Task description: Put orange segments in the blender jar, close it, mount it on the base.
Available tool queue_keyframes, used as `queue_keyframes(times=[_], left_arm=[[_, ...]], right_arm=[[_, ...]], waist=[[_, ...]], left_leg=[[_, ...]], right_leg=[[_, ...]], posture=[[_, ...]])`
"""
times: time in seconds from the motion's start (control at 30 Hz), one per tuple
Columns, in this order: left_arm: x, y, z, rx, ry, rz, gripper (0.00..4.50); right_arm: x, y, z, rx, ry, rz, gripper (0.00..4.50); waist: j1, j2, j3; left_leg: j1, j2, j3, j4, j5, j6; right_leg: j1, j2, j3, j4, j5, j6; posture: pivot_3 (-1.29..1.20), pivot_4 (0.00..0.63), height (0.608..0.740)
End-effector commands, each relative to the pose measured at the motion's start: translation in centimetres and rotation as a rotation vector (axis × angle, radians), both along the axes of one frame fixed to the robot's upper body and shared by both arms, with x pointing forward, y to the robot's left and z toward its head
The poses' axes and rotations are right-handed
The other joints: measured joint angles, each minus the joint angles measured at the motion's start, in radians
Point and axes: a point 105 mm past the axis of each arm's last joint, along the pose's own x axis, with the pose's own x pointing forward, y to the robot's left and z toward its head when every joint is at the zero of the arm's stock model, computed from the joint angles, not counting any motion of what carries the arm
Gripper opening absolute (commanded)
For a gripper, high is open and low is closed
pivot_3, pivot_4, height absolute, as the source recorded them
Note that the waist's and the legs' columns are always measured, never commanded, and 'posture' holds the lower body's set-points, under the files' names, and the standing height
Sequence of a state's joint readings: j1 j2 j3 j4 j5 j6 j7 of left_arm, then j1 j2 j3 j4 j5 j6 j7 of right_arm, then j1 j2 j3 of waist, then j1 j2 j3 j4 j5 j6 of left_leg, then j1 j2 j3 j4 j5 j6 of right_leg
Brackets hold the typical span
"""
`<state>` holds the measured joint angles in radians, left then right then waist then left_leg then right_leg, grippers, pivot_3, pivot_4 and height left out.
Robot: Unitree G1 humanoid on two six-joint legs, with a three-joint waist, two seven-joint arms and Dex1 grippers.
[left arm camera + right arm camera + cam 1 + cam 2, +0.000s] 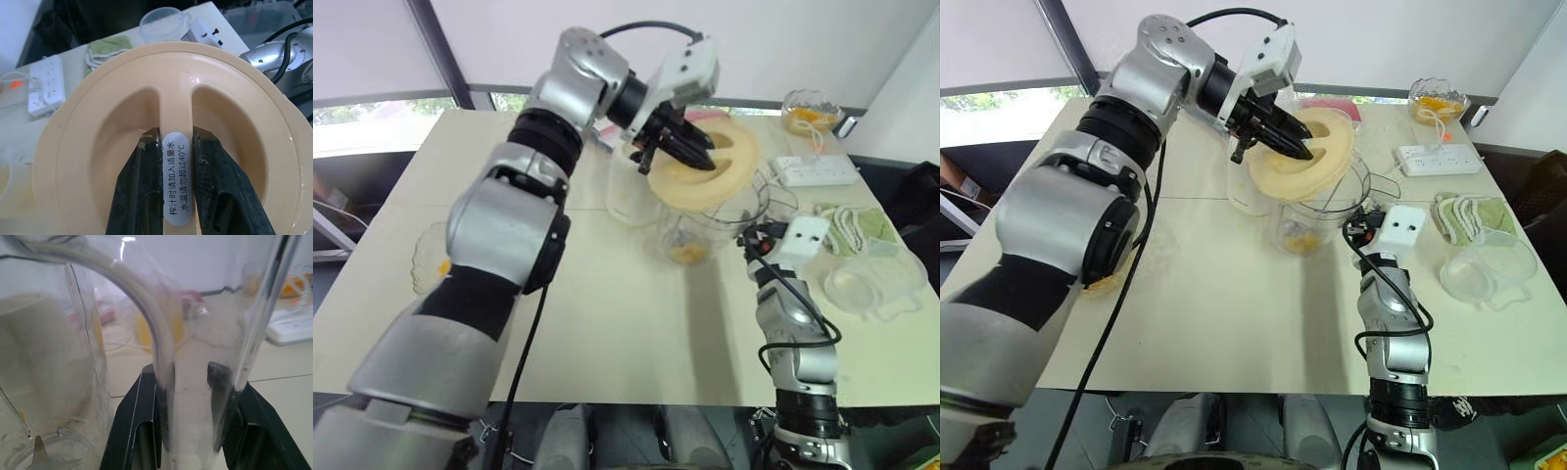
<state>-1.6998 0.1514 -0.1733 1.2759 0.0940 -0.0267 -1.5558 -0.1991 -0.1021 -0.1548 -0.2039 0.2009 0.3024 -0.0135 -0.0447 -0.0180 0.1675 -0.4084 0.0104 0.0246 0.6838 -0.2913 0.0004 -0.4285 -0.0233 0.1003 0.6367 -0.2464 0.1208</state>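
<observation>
My left gripper (680, 147) is shut on the centre ridge of the flat round cream lid (720, 168), holding it tilted just above the blender jar (729, 217). In the left wrist view its fingers (139, 191) pinch the ridge on both sides. The clear jar is held tilted just off the table with orange segments (1301, 240) at its bottom. My right gripper (188, 377) is shut on the jar's clear side handle, reaching in level from the near side. The cream-white base (1246, 191) stands just behind the jar, partly hidden by the lid and my left hand.
A scalloped glass bowl (426, 257) holding an orange piece sits at the table's left edge. At the back right stands another glass bowl (808, 111) with orange pieces. A white power strip (815, 170), green cloths (857, 225) and a clear plastic cup (871, 279) lie to the right.
</observation>
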Motion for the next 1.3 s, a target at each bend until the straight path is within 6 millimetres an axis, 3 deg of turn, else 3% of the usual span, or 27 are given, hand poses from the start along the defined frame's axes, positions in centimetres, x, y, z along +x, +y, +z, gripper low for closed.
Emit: queue_keyframes(times=[0.03, 0.5, 0.77, 1.0, 1.3], left_arm=[[-0.4, -0.4, 0.8, -0.001, -0.019, -0.022, 0.24], [-0.4, -0.1, 0.8, 0.03, 0.007, -0.012, 0.24], [-0.6, -0.4, 0.8, 0.038, 0.005, -0.015, 0.24], [-0.4, -1.0, -0.5, 0.073, 0.012, 0.002, 0.24], [1.0, 0.7, -0.4, 0.095, -0.014, 0.113, 0.24]], right_arm=[[-0.1, 1.5, 3.4, -0.027, -0.117, 0.052, 0.92], [-0.2, 4.2, 0.2, -0.188, 0.021, 0.218, 0.92], [-0.1, 4.8, -0.1, -0.218, 0.033, 0.252, 0.92], [-0.2, 4.7, -0.5, -0.218, 0.04, 0.235, 0.92], [-0.2, 4.5, -0.8, -0.26, 0.04, 0.218, 0.92]], waist=[[0.0, 0.0, 0.0], [-0.002, 0.0, 0.0], [-0.003, -0.001, 0.0], [-0.002, -0.001, 0.0], [-0.002, -0.001, 0.0]], left_leg=[[0.0, 0.0, 0.0, 0.0, 0.0, 0.0], [0.0, 0.0, 0.0, 0.0, 0.0, 0.0], [0.0, 0.0, 0.0, 0.0, 0.0, 0.0], [0.001, 0.0, 0.0, 0.001, 0.0, 0.0], [0.002, 0.0, 0.0, 0.001, 0.0, 0.0]], right_leg=[[0.0, 0.0, 0.0, 0.0, 0.0, 0.0], [0.0, 0.0, 0.0, 0.0, 0.0, 0.0], [0.0, 0.0, 0.0, 0.002, 0.0, 0.0], [0.0, 0.0, 0.0, 0.003, 0.0, 0.0], [-0.001, 0.0, 0.0, 0.005, 0.0, 0.0]], posture=[[0.0, 0.15, 0.74], [0.0, 0.15, 0.74], [0.0, 0.15, 0.74], [0.0, 0.15, 0.74], [0.0, 0.15, 0.74]])
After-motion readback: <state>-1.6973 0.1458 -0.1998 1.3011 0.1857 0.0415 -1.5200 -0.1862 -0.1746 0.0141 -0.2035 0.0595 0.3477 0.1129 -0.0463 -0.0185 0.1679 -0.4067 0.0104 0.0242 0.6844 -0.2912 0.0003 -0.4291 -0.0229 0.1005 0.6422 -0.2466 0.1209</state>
